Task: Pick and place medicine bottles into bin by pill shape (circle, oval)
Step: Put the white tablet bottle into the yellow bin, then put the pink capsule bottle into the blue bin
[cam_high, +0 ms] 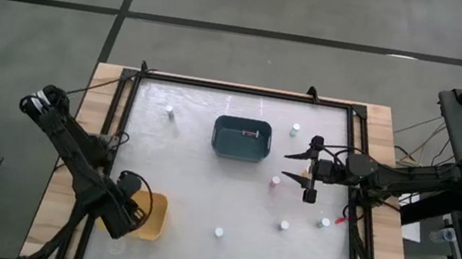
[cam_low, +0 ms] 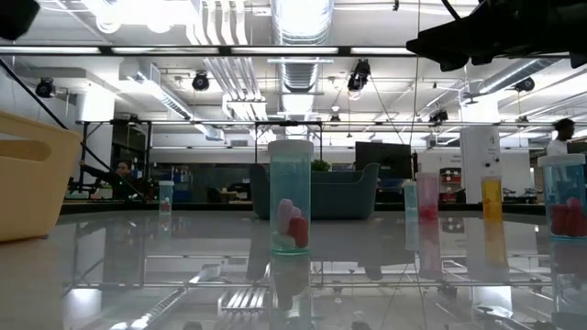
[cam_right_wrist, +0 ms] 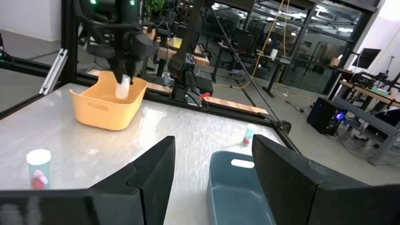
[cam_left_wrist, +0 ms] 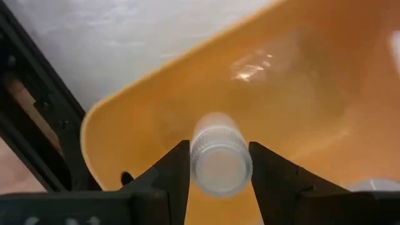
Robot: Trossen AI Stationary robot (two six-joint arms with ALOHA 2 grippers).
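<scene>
**Left arm holds a bottle over the yellow bin**

The bottle, clear with a white cap, sits pinched between the left gripper's fingers, hanging just above the yellow bin at the counter's near-left corner. Held there, it looks ready to drop in, so this bin is presumably the one for its pill shape. The part of the yellow bin's inside that shows looks bare; a pale shape at one edge of the wrist view cannot be made out.

The blue bin stands at the far middle of the counter with one small thing lying in it, too small to name. Other bottles stand loose: one far left, one beside the blue bin's right, and several near right.

The right gripper hovers right of the blue bin, fingers spread and holding nothing, with a pink bottle just beside it, likely the next pick.
</scene>
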